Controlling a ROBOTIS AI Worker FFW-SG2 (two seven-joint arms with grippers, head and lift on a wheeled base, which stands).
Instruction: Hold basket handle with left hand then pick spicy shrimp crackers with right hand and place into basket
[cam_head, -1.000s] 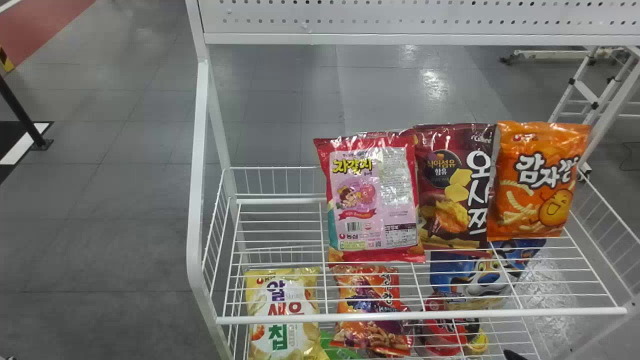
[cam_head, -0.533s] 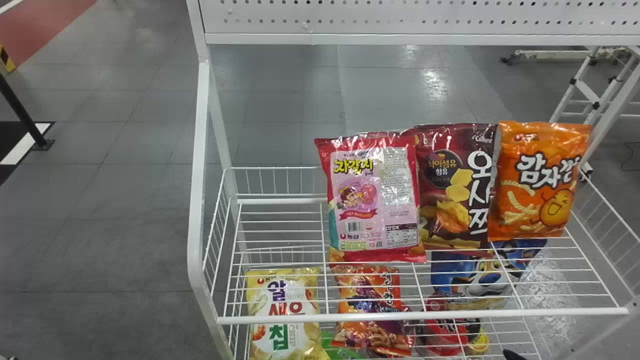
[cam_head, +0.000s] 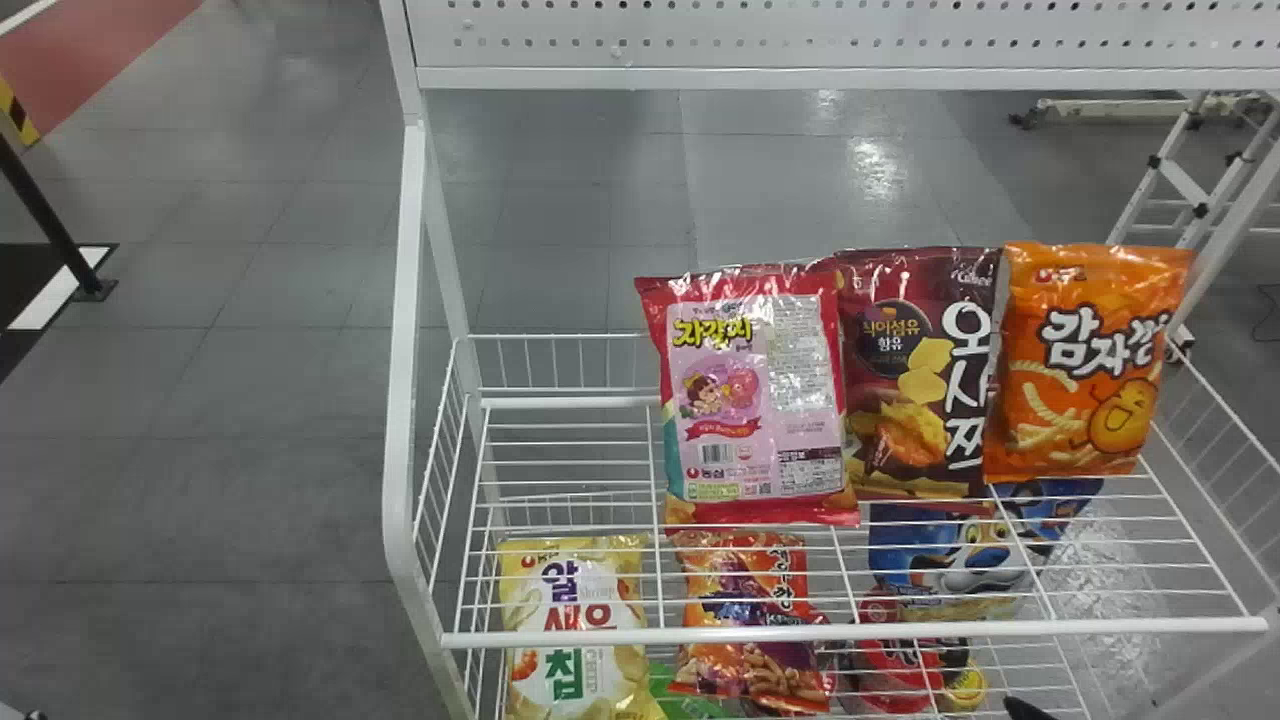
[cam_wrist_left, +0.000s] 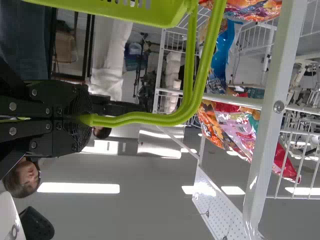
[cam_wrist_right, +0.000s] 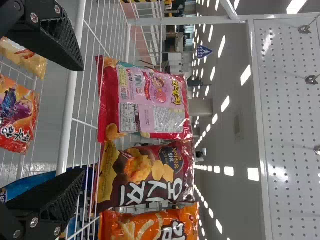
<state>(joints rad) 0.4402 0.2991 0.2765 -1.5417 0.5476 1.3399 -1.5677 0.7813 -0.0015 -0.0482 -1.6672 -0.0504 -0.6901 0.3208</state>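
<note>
On my head view the upper shelf's near rail (cam_head: 850, 632) runs straight across, over the lower shelf, and a white post (cam_head: 402, 400) bounds the rack at left. Between that post and the pink bag (cam_head: 760, 400) I have a stretch of wire grid; to the right, the maroon bag (cam_head: 915, 370) and orange bag (cam_head: 1080, 370) stand close together.

The spicy shrimp crackers (cam_head: 745, 650) are on the lower shelf, beneath the grid, between a yellow bag (cam_head: 575, 640) on the left and a red pack (cam_head: 900, 665) on the right. My right gripper (cam_head: 1026, 710) sits at the near edge, right of them; its jaws are wide apart with nothing between, and the crackers lie lower and farther in, untouched. My left gripper (cam_wrist_left: 82, 119) has its jaws closed on the basket handle (cam_wrist_left: 150, 118), the basket (cam_wrist_left: 115, 11) hanging from it, outside the rack.

The handle is smooth, bent green plastic; my jaws have black ribbed pads. The bags are glossy, crinkled film, pillow-shaped, against thin white wire and a perforated panel (cam_head: 850, 30).
</note>
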